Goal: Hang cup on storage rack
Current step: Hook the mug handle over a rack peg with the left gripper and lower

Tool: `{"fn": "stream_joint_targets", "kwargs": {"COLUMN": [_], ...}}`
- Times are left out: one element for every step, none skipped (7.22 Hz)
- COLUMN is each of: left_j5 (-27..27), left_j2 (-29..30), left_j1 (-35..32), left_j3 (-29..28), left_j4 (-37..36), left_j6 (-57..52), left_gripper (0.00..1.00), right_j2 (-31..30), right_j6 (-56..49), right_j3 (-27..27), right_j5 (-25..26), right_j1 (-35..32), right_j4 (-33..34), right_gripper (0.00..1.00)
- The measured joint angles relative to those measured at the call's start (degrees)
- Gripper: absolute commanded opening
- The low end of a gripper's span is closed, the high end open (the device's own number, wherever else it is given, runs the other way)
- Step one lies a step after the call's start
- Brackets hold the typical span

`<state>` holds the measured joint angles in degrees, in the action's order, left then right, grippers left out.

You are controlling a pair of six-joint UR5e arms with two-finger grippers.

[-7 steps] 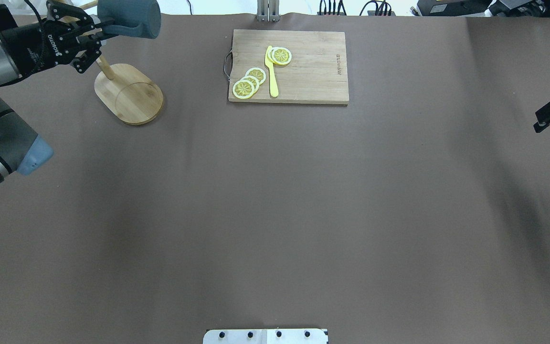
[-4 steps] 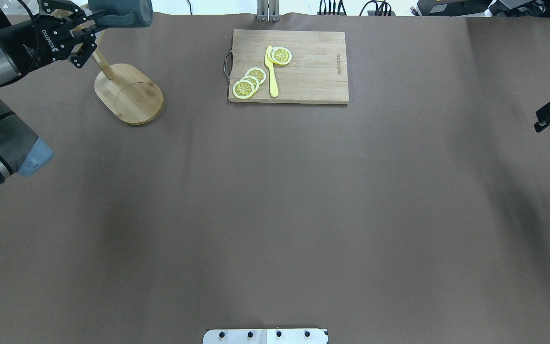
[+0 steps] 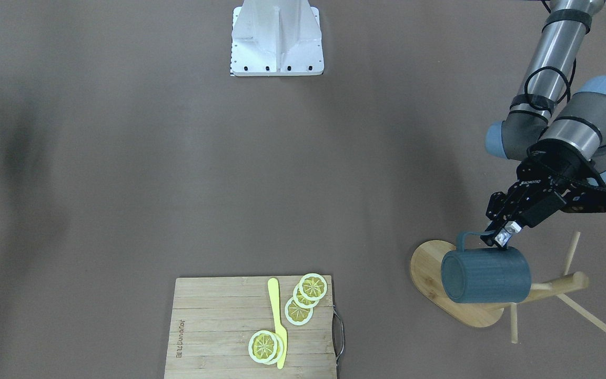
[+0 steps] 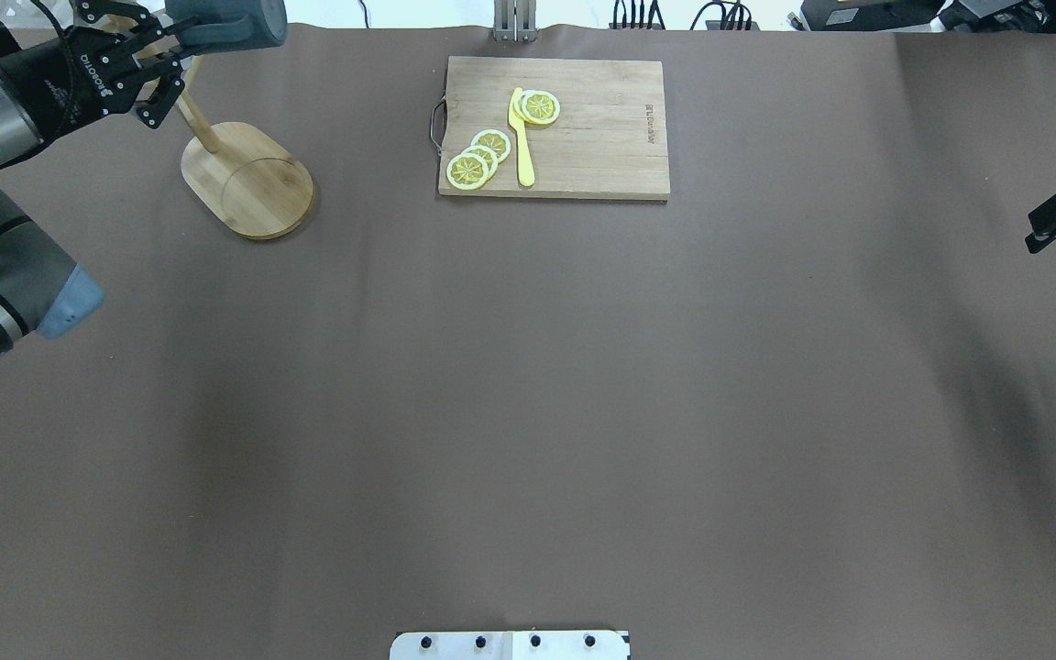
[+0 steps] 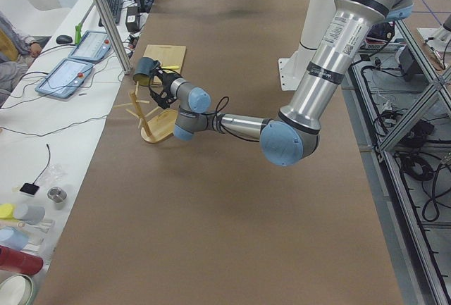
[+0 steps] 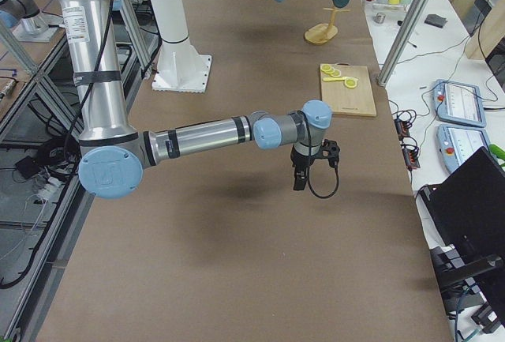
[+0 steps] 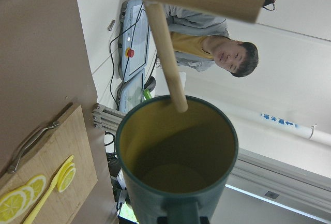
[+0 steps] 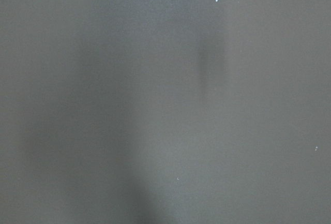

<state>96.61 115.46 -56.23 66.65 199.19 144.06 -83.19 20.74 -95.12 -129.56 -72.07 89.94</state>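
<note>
My left gripper (image 3: 498, 238) is shut on the loop handle of the dark teal cup (image 3: 484, 281) and holds it on its side in the air over the bamboo storage rack's oval base (image 3: 429, 266). The cup's mouth faces the rack's post (image 3: 561, 284). In the left wrist view a thin peg (image 7: 165, 53) ends at the rim of the cup's yellowish inside (image 7: 176, 146). In the overhead view the cup (image 4: 235, 20) is at the far left edge, with the left gripper (image 4: 175, 48) beside it. My right gripper (image 4: 1055, 220) hangs over bare table at the right edge; its jaws do not show clearly.
A slatted wooden cutting board (image 4: 583, 137) with lemon slices (image 4: 478, 156) and a yellow knife (image 4: 522, 137) lies at the far middle. The robot's base plate (image 3: 276, 37) is at the near side. A person (image 7: 217, 53) sits beyond the table's far edge.
My left gripper has carried the cup farther toward the table's far edge and a little left, nearer the rack's pegs. The right arm has not moved.
</note>
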Motion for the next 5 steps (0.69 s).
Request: {"fn": "stream_joint_targets", "kwargs": {"left_j5": [-0.14,-0.49,-1.06,-1.90,-3.15], "left_j2": [0.03,0.03,0.03,0.03,0.03], "left_j1": [-0.01,-0.01,-0.02,-0.01,0.00], "left_j3": [-0.78,-1.83,-2.45,-3.02,-3.84], "left_j4": [0.68,1.77,2.65,3.80,5.24], "left_j6": [1.13,3.18,5.79,8.45,11.31], "left_gripper": [0.00,0.00,0.00,0.00,0.00], "right_j2": [0.12,0.21,0.26,0.29,0.30], "right_j6": [0.02,0.22,0.55,0.82,0.97], "right_j3": [0.00,0.00,-0.03,-0.06,-0.06], "right_j5": [0.15,0.22,0.25,0.27,0.27], "right_j1": [0.00,0.00,0.00,0.00,0.00], "right_j4": [-0.02,-0.02,-0.02,-0.02,-0.02], "right_gripper": [1.00,1.00,1.00,1.00,1.00]}}
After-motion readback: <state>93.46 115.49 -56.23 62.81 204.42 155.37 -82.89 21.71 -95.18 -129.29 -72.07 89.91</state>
